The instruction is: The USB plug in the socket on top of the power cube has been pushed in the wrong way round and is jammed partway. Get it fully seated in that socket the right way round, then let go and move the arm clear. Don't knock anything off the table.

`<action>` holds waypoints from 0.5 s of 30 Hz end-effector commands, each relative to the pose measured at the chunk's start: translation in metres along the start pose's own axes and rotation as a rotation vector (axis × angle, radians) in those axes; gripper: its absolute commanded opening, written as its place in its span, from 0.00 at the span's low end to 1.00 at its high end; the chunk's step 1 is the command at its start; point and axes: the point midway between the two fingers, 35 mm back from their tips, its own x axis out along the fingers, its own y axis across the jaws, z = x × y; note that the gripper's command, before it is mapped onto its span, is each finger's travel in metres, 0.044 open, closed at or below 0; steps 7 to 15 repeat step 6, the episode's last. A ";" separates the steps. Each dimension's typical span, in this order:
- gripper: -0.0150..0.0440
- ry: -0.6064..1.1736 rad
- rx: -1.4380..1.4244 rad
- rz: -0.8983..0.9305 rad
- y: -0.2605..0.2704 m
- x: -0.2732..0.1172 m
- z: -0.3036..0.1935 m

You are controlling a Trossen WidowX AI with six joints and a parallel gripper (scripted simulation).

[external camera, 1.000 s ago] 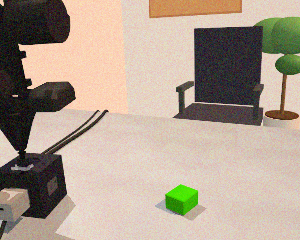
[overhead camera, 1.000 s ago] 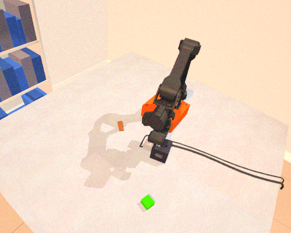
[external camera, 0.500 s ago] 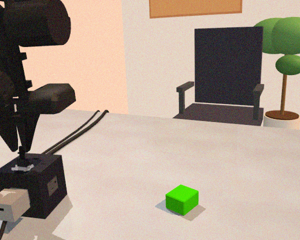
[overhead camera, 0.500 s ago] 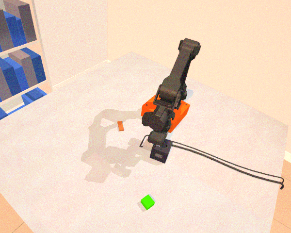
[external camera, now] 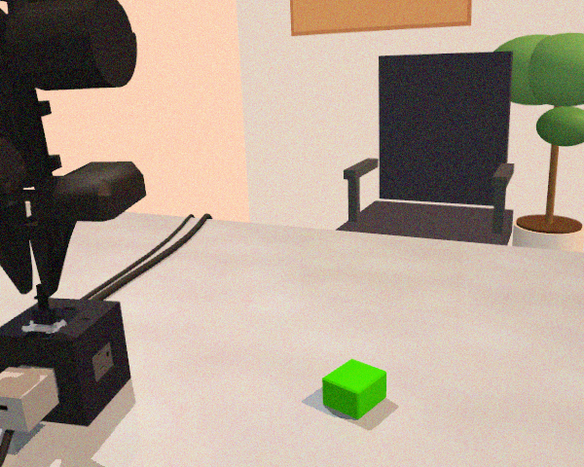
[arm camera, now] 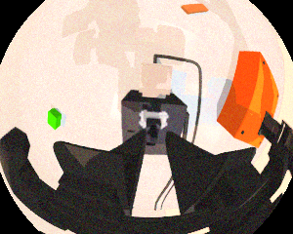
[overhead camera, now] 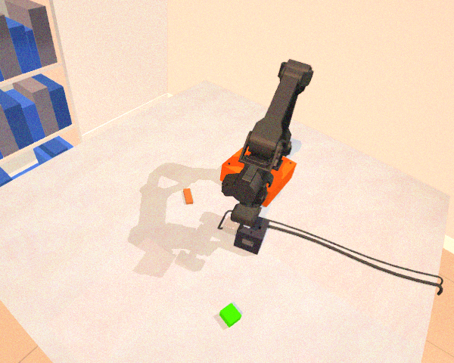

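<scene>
The dark power cube point(overhead camera: 247, 243) point(external camera: 76, 381) point(arm camera: 132, 122) stands on the table. The small black USB plug point(external camera: 42, 303) point(arm camera: 152, 131) stands upright in the socket on its top, beside a light, bracket-shaped piece point(external camera: 46, 327) point(arm camera: 153, 116). My gripper point(external camera: 38, 291) point(arm camera: 155, 135) points down just above the cube and is slightly open, with a narrow gap between the fingertips. The plug's upper end is at fingertip level, close to one finger in the exterior view, and nothing is gripped. How deep the plug sits and which way round it is cannot be told. In the top view the arm hides plug and fingertips.
A pale adapter block point(external camera: 18, 397) point(arm camera: 156, 78) sticks out of the cube's side. Dark cables point(overhead camera: 337, 249) run to the table's edge. An orange box point(overhead camera: 280, 183) point(arm camera: 254, 97), a small orange block point(overhead camera: 188, 196) point(arm camera: 194, 8) and a green block point(overhead camera: 230, 314) point(external camera: 353, 389) point(arm camera: 54, 118) are around.
</scene>
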 end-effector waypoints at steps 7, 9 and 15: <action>0.42 0.000 -0.001 0.006 0.002 -0.010 -0.001; 0.42 0.000 -0.001 0.006 0.002 -0.010 -0.001; 0.42 0.000 -0.001 0.006 0.002 -0.010 -0.001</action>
